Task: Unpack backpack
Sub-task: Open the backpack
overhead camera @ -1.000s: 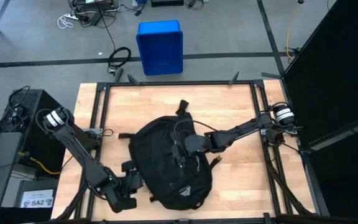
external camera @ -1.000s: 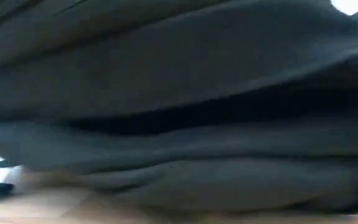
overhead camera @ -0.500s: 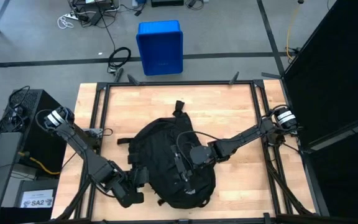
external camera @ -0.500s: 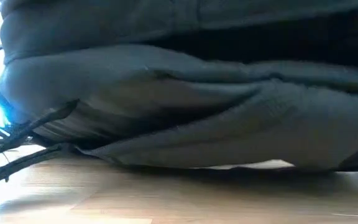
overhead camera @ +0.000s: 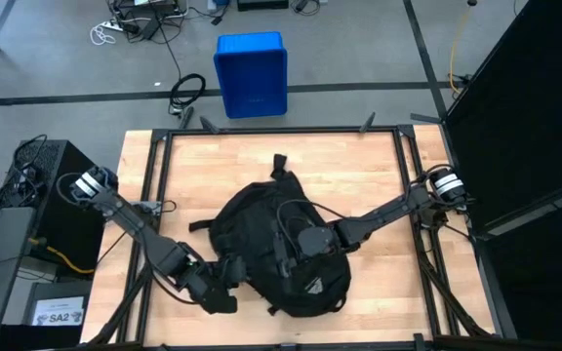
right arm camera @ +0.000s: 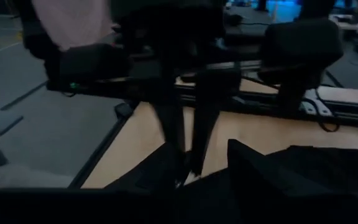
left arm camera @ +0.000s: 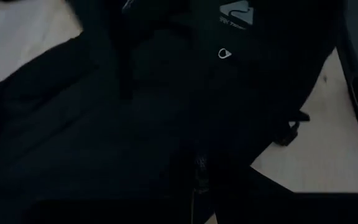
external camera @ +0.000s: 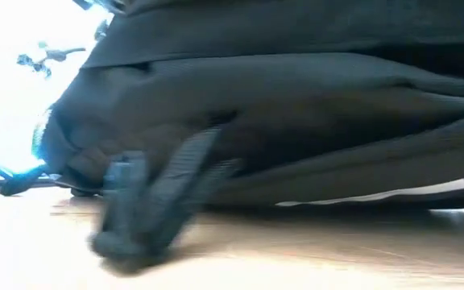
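- The backpack (overhead camera: 281, 249) lies on the wooden counter (overhead camera: 359, 171), toward its near edge and about midway across, logo face up, straps trailing to the left.
- The left gripper (overhead camera: 224, 289) sits at the bag's left lower edge, fingers pressed together; it appears to pinch strap or fabric there, though black on black hides exactly what.
- The right gripper (overhead camera: 283, 255) rests on top of the bag near the middle; I cannot tell how far its fingers stand apart, nor whether they hold a zipper pull.
- Risks, as I judge them:
  - the left grip may slip, since fabric gives under a pull;
  - the bag may slide off the near edge if dragged;
  - a loose strap (external camera: 163, 201) could snag an arm.
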